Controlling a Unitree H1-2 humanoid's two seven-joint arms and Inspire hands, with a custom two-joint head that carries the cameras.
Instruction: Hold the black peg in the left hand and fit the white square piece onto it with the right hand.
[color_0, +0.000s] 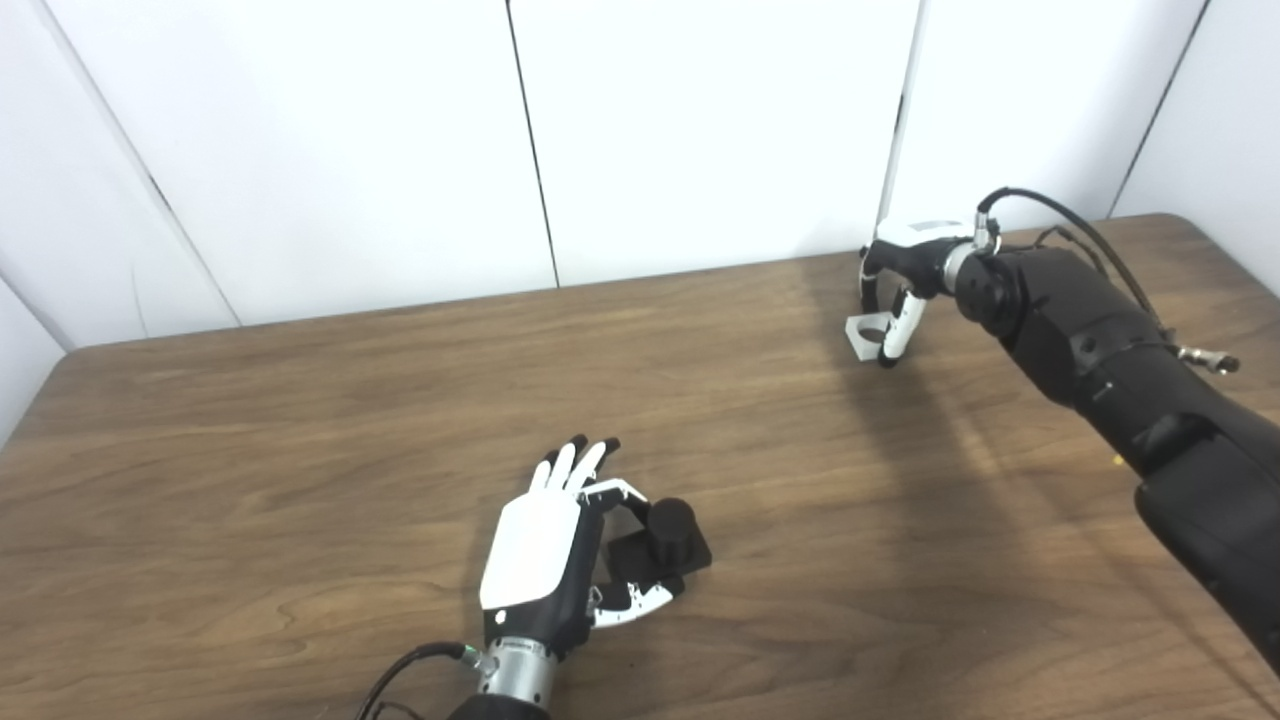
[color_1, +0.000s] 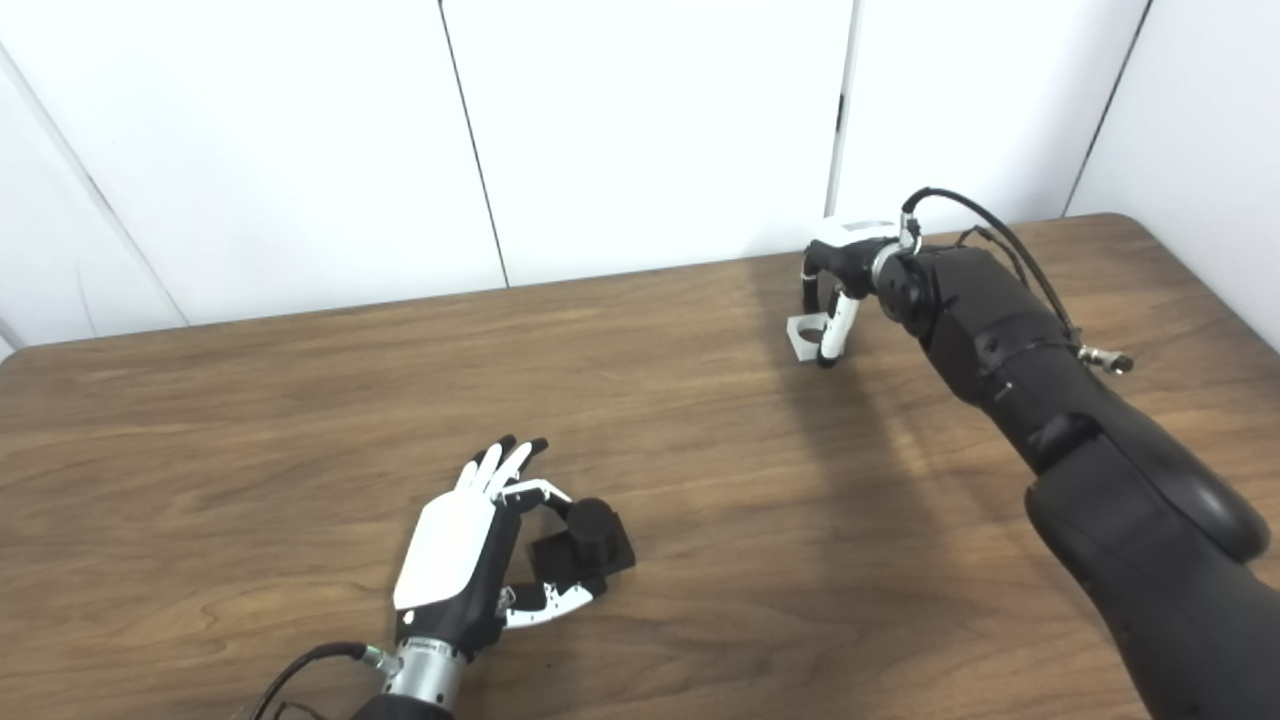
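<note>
Black peg (color_0: 668, 545): short round post on a square base, resting on the wooden table (color_0: 300, 420) near the front edge; I judge it rigid, light, best pinched at the base. My left hand (color_0: 545, 560) holds its base between thumb and index finger, other fingers spread. White square piece (color_0: 866, 334): far right, holed, stiff-looking; my right hand (color_0: 895, 290) curls around it; grip unconfirmed.
</note>
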